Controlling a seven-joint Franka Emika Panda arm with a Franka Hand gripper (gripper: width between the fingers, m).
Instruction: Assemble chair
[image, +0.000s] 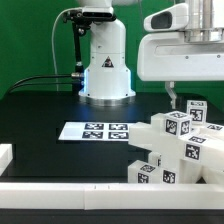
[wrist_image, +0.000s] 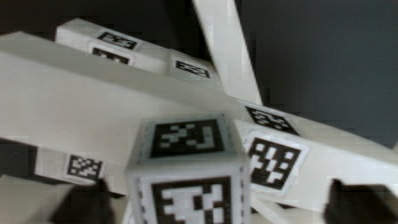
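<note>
White plastic: the chair (image: 178, 148) is a blocky cluster of chunky parts with square black-and-white tags, on the black table (image: 40, 110) at the exterior view's right, close to the near edge.
Chair, close up: the wrist view shows a tagged block (wrist_image: 192, 170) in the foreground, with broad pale panels (wrist_image: 107, 100) and a long bar (wrist_image: 222, 50) running away behind it.
Gripper: the gripper (image: 172, 100) hangs just above the top of the chair; in the wrist view its dark fingertips (wrist_image: 80, 207) stand far apart on either side of the tagged block, nothing pinched between them. Whether a tip touches the block is hard to tell, since the picture is blurred.
Marker board: the marker board (image: 93, 130) lies flat on the table, toward the exterior view's left of the chair and apart from it.
Arm base: the white robot base (image: 105, 70) stands behind the marker board.
Border: a white rail (image: 60, 186) runs along the table's near edge.
Backdrop: a green wall (image: 30, 40).
</note>
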